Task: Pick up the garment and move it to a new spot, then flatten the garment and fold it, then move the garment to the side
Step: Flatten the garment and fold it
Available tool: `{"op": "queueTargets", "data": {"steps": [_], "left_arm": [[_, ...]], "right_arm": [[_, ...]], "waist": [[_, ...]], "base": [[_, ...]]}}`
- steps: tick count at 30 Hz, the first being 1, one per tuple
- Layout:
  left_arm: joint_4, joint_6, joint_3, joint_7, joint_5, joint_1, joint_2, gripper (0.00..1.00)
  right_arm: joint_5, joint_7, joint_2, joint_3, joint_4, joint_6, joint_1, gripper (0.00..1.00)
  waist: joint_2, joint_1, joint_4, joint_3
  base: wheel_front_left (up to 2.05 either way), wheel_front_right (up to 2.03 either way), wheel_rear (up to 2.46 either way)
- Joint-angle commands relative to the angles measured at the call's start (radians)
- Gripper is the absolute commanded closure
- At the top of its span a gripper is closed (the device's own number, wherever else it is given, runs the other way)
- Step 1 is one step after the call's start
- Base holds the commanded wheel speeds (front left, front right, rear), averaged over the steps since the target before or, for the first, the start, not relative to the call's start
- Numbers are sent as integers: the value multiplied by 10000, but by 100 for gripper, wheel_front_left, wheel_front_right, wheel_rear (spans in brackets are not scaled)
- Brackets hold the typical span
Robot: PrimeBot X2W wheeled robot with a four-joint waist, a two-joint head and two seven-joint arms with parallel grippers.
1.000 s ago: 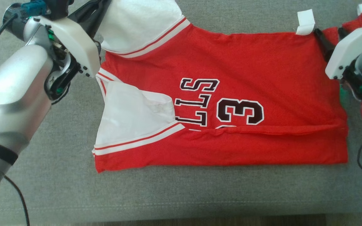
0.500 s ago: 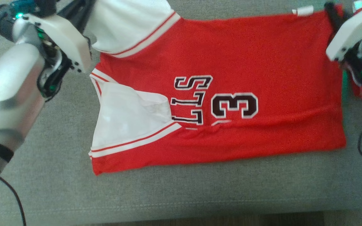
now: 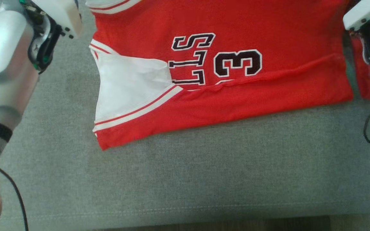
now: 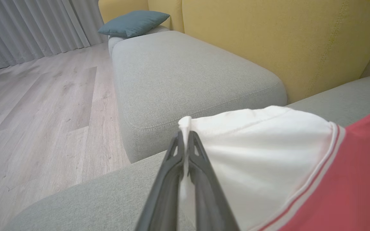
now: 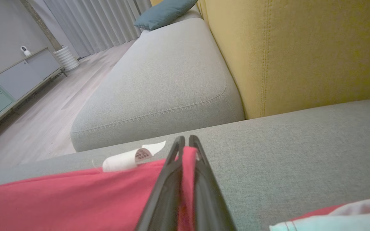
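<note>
Jersey (image 3: pixel 268 93) lies spread toward the back edge of the sofa seat (image 3: pixel 204 179); it looks light, limp and slithery.
Left claw (image 4: pixel 186 136) is clamped on its white sleeve (image 4: pixel 262 154), right claw (image 5: pixel 185 139) on its red hem corner (image 5: pixel 189 154); edges and corners suit best.

Bare sofa seat (image 3: pixel 204 179) before garment (image 3: pixel 268 29)

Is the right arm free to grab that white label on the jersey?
Probably not yet: the right end effector is shut on the jersey just beside the label, so it must release first.
</note>
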Motion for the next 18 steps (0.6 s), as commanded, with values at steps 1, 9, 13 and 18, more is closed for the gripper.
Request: {"op": "queueTargets", "data": {"steps": [1, 9, 13, 18], "left_arm": [[-50, -57, 440, -107, 144, -482, 285, 100], [-593, -241, 839, -127, 600, 469, 361, 100], [-1225, -293, 1012, -128, 824, 1318, 596, 100], [-2101, -300, 987, -128, 943, 2404, 943, 100]], "right_arm": [[94, -187, 73, 179, -155, -9, -50, 100], [1033, -423, -247, 566, -258, -9, 754, 100], [1593, -211, -525, 925, -697, -9, 1501, 100], [2205, 265, -1028, 1270, -1140, -9, 2452, 100]], "waist": [[0, 0, 3, -78], [0, 0, 123, -573], [0, 0, 202, -941], [0, 0, 357, -1406]], "base": [[0, 0, 0], [0, 0, 0], [0, 0, 0], [0, 0, 0]]}}
